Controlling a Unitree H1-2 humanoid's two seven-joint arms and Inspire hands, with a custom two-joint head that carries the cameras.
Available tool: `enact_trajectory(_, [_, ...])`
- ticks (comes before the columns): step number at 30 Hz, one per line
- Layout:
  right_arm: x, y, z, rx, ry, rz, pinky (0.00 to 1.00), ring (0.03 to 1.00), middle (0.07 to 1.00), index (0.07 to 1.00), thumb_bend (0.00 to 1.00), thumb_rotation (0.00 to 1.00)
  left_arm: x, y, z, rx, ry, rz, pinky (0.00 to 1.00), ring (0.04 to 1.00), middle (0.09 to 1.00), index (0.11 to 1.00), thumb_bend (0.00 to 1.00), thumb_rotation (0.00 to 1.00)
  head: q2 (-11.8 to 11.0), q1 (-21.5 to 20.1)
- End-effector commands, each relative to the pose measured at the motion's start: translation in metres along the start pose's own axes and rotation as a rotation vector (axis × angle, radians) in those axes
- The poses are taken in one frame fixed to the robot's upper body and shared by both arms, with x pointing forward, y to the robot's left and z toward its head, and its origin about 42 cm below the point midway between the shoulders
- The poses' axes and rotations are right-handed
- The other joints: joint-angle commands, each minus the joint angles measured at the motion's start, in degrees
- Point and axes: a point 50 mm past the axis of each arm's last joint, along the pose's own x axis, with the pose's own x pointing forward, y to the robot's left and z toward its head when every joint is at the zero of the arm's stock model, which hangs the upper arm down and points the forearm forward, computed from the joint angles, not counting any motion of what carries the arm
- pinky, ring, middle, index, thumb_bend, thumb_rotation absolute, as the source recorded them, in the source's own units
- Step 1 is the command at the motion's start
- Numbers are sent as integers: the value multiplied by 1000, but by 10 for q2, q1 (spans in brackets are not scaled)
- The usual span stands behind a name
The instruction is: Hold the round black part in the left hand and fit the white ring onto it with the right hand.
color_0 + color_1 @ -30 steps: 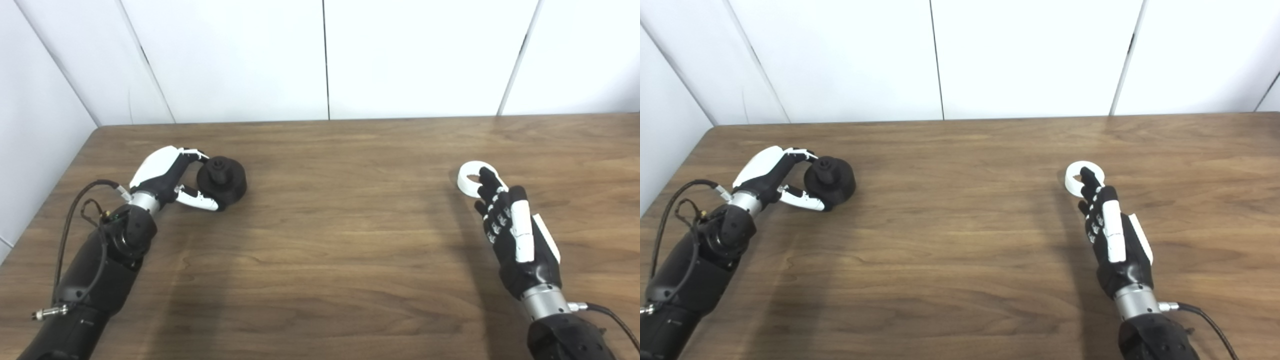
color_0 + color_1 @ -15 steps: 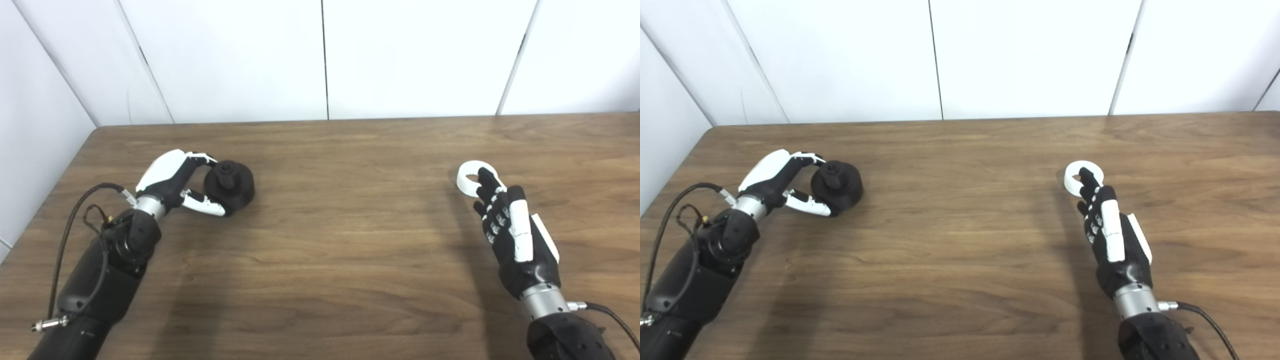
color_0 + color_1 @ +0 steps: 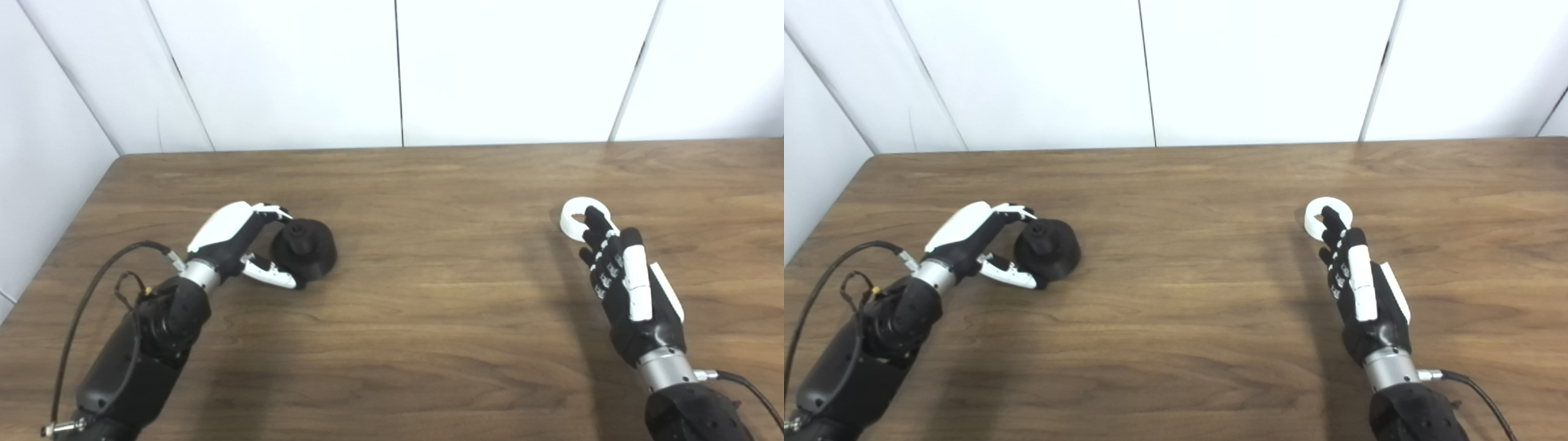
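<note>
The round black part (image 3: 304, 248) with a raised hub sits low over the wooden table (image 3: 429, 294) at the left. My left hand (image 3: 242, 248) is shut on it, fingers over its far side and thumb at its near edge. The white ring (image 3: 576, 215) is at the right and shows its open face, tilted toward me. My right hand (image 3: 618, 275) holds it from the near side, with a black fingertip (image 3: 1326, 215) reaching into its hole. The ring's near rim is hidden behind the fingers.
White wall panels (image 3: 398, 73) close off the table's far edge and the left side. Cables (image 3: 98, 275) run along my left forearm, and another cable (image 3: 1476, 392) runs by my right wrist.
My left hand has carried the black part to the right and nearer to me. My right hand and the white ring have stayed in place.
</note>
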Motion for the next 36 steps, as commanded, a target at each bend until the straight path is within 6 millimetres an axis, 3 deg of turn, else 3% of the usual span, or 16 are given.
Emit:
enact_trajectory(1, [4, 6, 16, 1, -70, 12, 1000, 1000, 984, 943, 622, 1000, 1, 13, 12, 34, -64, 31, 851, 951, 887, 612, 786, 226, 2, -1])
enact_trajectory(20, [2, 9, 16, 11, -68, 7, 1000, 1000, 984, 945, 637, 1000, -27, -23, 61, 39, -250, -43, 910, 943, 884, 624, 805, 253, 7, -8])
enact_trajectory(29, [1, 9, 17, 11, -69, 10, 1000, 1000, 986, 947, 635, 1000, -41, -37, 77, 40, -293, -72, 967, 961, 893, 614, 788, 337, 9, -12])
enact_trajectory(36, [1, 9, 18, 12, -67, 2, 1000, 1000, 984, 946, 641, 1000, -48, -47, 91, 20, -325, -67, 986, 963, 892, 606, 782, 286, 11, -17])
